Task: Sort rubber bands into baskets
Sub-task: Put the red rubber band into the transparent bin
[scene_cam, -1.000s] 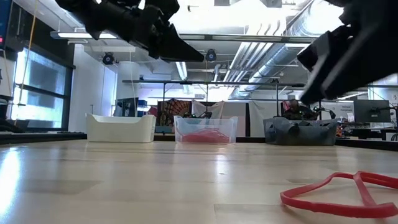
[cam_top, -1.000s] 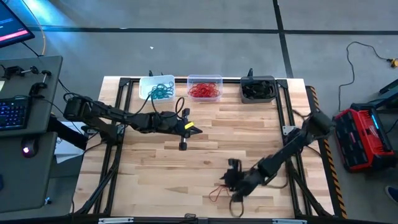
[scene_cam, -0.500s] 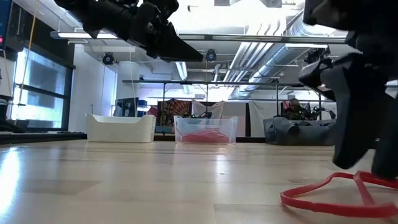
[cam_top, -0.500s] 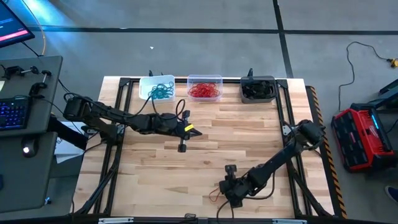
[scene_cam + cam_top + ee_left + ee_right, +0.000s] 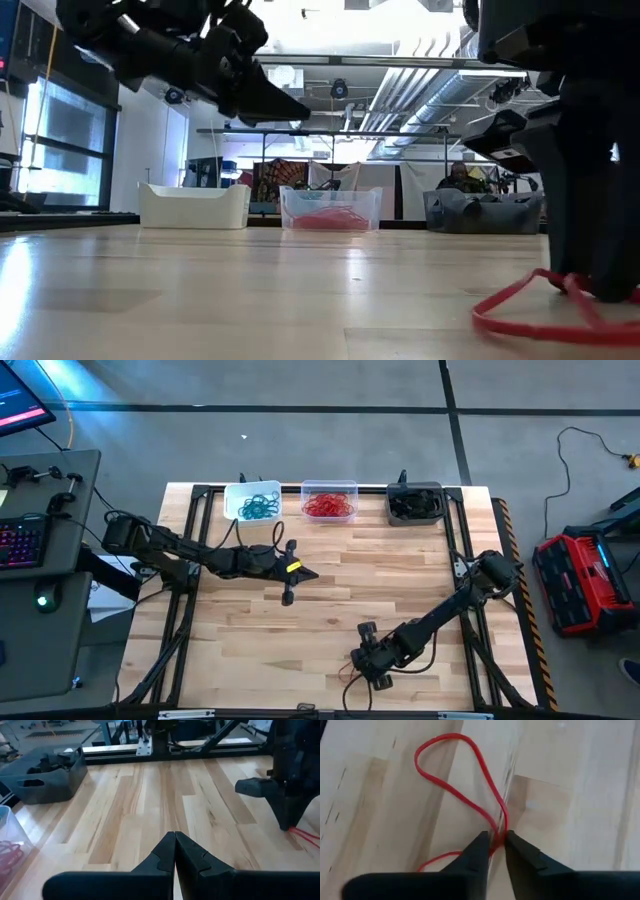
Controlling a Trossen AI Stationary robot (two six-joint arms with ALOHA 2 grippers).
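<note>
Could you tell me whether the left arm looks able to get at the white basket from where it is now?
Probably yes: the left gripper hangs shut above bare table, and nothing stands between it and the white basket at the far edge.

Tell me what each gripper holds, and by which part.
Right gripper pinches the red rubber band where its strands cross, on the table. Left gripper is shut, empty.

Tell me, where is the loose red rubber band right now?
The red rubber band lies on the table's near edge in the high view, right of middle. The right gripper's fingertips pinch it, far from the baskets.
</note>
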